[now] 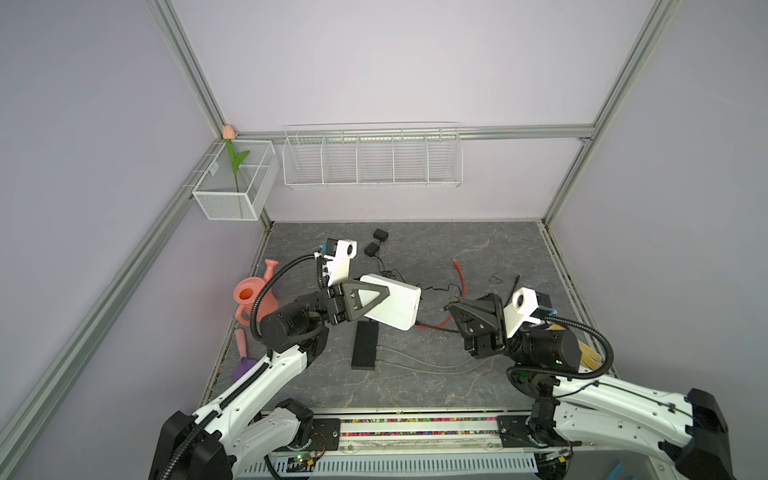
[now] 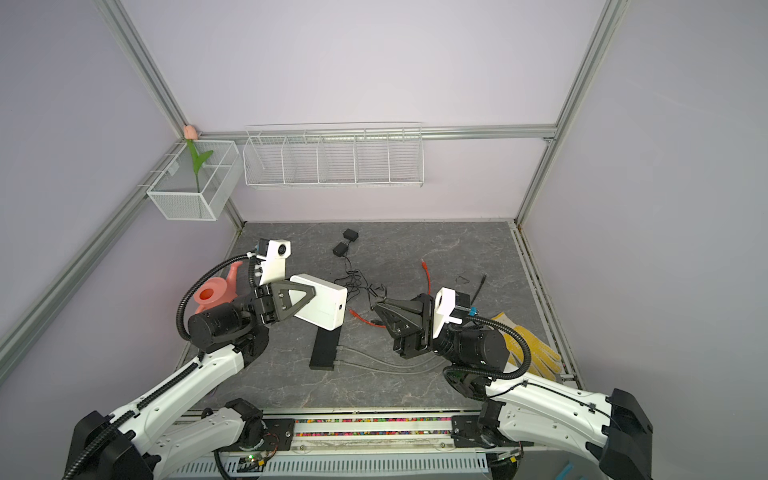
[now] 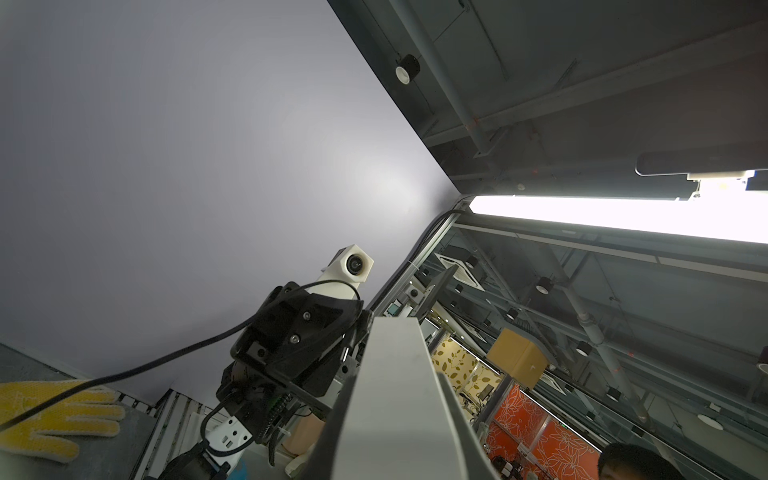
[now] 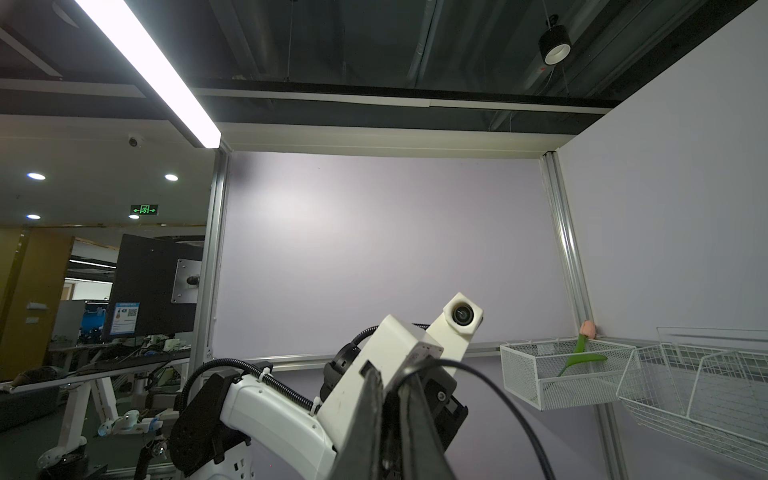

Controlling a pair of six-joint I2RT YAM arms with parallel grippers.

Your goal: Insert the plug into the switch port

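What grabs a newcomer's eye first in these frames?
The white switch box, held above the grey table in the left gripper, left of centre in both top views. Facing it from the right, the right gripper is shut on a black cable, with its tip apart from the box. Then colour: the pink watering can at the table's left edge.

— Can you read the ports on the switch point(image 2: 320, 308)?
— No. In both top views that end face is too small for me, just a speck. The left wrist view's bottom edge cuts the switch off.
— And the plug?
— Can't see it. The right gripper point(image 2: 375, 306) hides what it pinches; only a black cable point(image 4: 492, 384) comes out. In a top view that arm covers most of the yellow glove point(image 1: 590, 354).
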